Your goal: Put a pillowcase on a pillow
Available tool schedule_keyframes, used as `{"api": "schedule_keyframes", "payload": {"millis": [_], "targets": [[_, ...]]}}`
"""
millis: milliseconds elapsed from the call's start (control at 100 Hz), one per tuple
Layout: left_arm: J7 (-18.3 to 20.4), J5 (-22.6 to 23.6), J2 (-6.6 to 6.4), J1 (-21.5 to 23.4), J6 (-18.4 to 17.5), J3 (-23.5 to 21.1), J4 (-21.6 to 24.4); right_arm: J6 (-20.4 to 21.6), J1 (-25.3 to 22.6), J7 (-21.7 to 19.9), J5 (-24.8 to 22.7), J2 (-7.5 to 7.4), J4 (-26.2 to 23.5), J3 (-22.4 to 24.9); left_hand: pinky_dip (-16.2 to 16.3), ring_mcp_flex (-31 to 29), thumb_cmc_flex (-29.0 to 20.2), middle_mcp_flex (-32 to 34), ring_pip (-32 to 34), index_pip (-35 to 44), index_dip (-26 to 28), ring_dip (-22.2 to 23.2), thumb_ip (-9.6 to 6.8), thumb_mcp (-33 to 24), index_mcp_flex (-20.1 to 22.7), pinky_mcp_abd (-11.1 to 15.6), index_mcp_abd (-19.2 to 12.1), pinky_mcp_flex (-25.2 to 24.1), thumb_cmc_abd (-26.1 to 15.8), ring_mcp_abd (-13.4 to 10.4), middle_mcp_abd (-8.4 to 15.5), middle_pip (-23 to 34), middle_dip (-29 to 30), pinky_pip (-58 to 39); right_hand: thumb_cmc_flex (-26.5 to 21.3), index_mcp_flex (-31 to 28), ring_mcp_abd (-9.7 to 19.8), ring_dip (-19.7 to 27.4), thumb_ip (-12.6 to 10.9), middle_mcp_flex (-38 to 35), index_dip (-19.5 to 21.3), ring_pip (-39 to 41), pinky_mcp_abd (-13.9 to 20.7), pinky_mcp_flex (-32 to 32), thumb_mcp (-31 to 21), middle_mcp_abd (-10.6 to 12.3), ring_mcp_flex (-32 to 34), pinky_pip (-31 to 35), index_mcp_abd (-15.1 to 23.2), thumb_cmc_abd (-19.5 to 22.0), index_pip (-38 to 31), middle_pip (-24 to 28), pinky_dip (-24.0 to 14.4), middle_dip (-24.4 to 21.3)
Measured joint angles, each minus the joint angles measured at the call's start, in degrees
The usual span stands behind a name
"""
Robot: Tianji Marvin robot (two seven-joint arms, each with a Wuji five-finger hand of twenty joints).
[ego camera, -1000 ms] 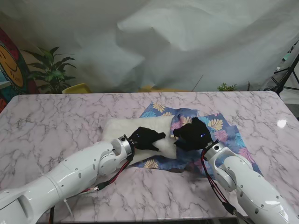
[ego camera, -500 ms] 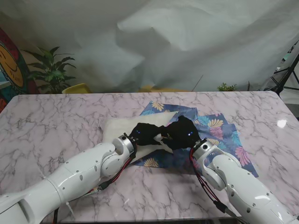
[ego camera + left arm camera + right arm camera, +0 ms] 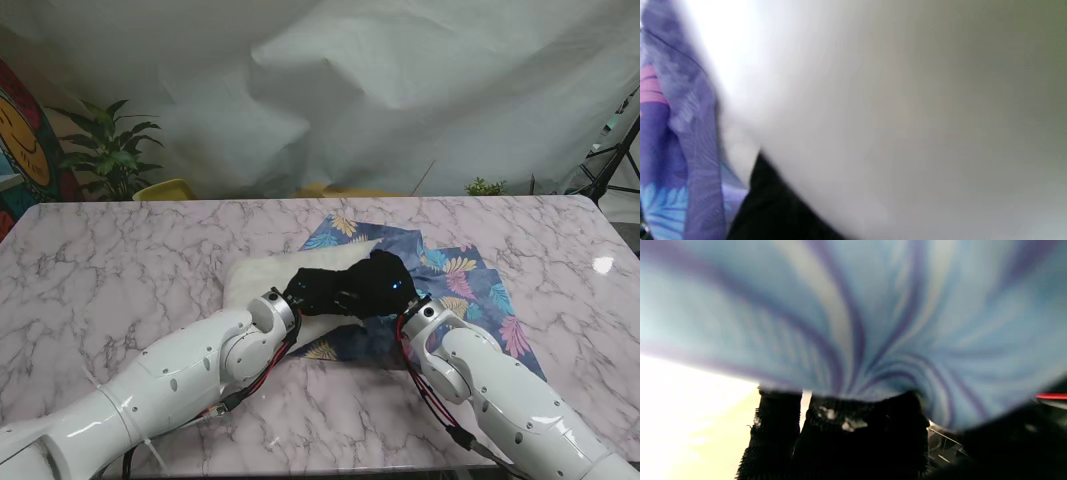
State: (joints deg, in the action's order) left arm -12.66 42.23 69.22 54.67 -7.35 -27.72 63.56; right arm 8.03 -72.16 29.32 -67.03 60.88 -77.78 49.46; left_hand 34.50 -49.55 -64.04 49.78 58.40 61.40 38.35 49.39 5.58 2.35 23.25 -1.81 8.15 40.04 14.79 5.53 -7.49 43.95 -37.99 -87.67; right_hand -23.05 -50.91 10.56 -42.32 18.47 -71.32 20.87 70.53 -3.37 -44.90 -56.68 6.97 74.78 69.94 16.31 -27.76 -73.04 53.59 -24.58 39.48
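- Your left hand point(image 3: 318, 287) lay on the white pillow point(image 3: 250, 280) at its right-hand end; whether its fingers were clamped on the pillow or only resting there could not be told.
- Your right hand point(image 3: 385, 285) sat right against the left hand, the two black gloves touching, at the edge of the blue floral pillowcase point(image 3: 470, 285).
- In the right wrist view, the dark fingers point(image 3: 776, 426) met a taut sheet of blue and purple cloth point(image 3: 853, 323), so you appeared to be gripping the pillowcase, though blur hid the exact hold.
- The pillow lay on the marble counter point(image 3: 110, 270), its right end overlapping the pillowcase, which was spread flat and rumpled to the right.
- The left wrist view showed mostly blurred white pillow point(image 3: 873, 116), with purple cloth point(image 3: 680, 133) to one side.
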Motion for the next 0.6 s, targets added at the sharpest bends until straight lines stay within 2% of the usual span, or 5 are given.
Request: {"api": "schedule_keyframes", "payload": {"millis": [70, 180, 320, 530, 600], "targets": [[1.01, 0.38, -0.38, -0.41, 0.08, 0.68, 0.14, 0.04, -0.14, -0.98, 0.36, 0.21, 0.03, 0.42, 0.06, 6.6, 6.53, -5.62, -7.24, -6.89, -0.36, -1.76, -1.36, 0.02, -3.15, 0.13, 1.76, -6.1, -3.5, 0.72, -0.19, -4.11, 1.84, 6.85, 0.01, 0.36, 0.01, 0.0, 0.0, 0.0, -0.02, 0.0, 0.0, -0.16, 0.01, 0.0, 0.0, 0.0, 0.5, 0.0, 0.16, 0.0, 0.01, 0.0], [6.46, 1.58, -1.76, 0.23, 1.52, -0.34, 3.16, -0.2, -0.06, -1.76, 0.87, 0.54, 0.58, 0.84, -3.1, 23.13, 15.94, -22.16, -22.67, -26.98, -6.95, -11.05, -2.07, -0.42, -10.71, -1.5, 6.76, -20.7, -8.53, 4.7, -4.32, -14.58, 9.64, 24.96, 0.0, 1.16, 0.02, 0.0, 0.04, 0.0, -0.02, 0.02, 0.01, -0.17, 0.04, 0.0, 0.0, 0.0, 0.52, 0.0, 2.26, 0.0, 0.02, 0.0], [8.41, 10.7, -4.22, 1.97, 4.98, -2.18, 8.24, -1.41, 0.0, -2.21, 0.88, 0.65, 1.29, 1.52, -10.5, 42.16, 24.63, -38.04, -40.77, -51.84, -17.62, -25.13, -2.07, -0.53, -13.05, -5.57, 11.25, -36.79, -11.18, 10.74, -8.03, -32.6, 19.42, 47.23, 0.01, 1.57, 0.04, 0.0, 0.04, 0.0, -0.02, 0.05, 0.02, -0.18, 0.05, -0.01, 0.0, 0.0, 0.72, 0.0, 3.25, 0.01, 0.02, 0.01], [7.11, 18.96, -6.05, 8.62, 4.68, -12.55, 14.05, -3.04, -0.98, -2.03, 0.72, 0.72, 1.46, 3.73, -16.4, 47.53, 28.62, -41.83, -54.33, -61.82, -30.28, -29.6, -2.08, -0.3, -13.91, -7.04, 13.18, -42.22, -11.22, 12.46, -10.03, -43.14, 25.74, 62.65, 0.01, 1.99, 0.07, -0.02, 0.04, 0.0, -0.02, 0.08, 0.03, -0.18, 0.04, -0.02, 0.0, 0.0, 0.87, 0.02, 4.07, 0.02, 0.02, 0.25], [11.57, 21.09, -6.89, 12.98, 2.7, -19.41, 19.43, -3.48, -1.43, -2.0, 0.68, 0.71, 1.42, 4.37, -17.42, 47.66, 28.88, -42.56, -56.04, -62.09, -32.59, -31.43, -2.08, -1.09, -13.99, -7.21, 13.16, -42.63, -12.52, 12.46, -10.15, -44.02, 28.81, 67.27, -0.03, 1.99, 0.07, -0.02, 0.04, 0.0, -0.02, 0.17, 0.03, -0.19, 0.02, -0.02, 0.0, 0.0, 0.88, 0.02, 4.09, 0.02, 0.02, 0.41]]}}
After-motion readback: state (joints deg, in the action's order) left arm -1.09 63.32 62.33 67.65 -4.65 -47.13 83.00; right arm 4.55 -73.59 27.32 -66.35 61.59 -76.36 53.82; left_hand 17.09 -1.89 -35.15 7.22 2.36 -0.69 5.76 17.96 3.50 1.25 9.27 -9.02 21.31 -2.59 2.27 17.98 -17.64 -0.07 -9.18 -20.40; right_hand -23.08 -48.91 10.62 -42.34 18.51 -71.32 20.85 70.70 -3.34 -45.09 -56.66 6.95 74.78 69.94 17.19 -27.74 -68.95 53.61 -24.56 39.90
